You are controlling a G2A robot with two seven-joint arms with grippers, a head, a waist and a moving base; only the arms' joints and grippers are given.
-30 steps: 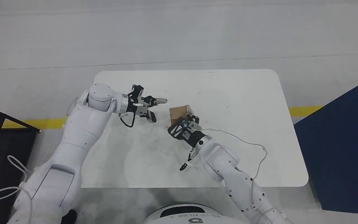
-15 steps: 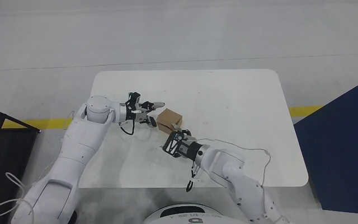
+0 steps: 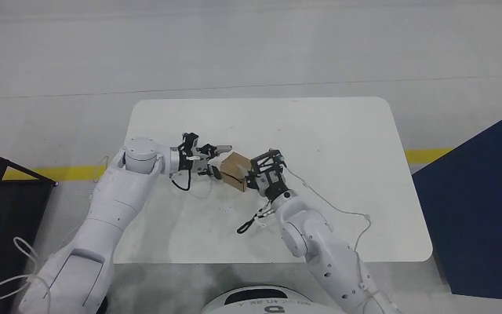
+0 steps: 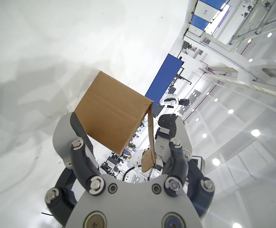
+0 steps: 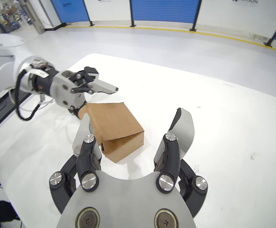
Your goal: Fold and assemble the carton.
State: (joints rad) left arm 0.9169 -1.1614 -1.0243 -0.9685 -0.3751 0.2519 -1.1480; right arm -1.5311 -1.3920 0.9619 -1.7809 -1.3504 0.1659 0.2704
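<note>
Top view: we are holding left pincer [image 4: 121, 118] and right pincer [image 5: 132, 121] wide open, empty, flanking the carton [image 3: 236, 170]; we are judging that an off-centre squeeze could crush its loose flap [image 4: 150, 133].

A white table [image 3: 353, 133] stands on pale grey floor [image 3: 235, 47] (yellow line [image 3: 427, 155] crossing it) near blue partition panels [image 5: 163, 9].
</note>
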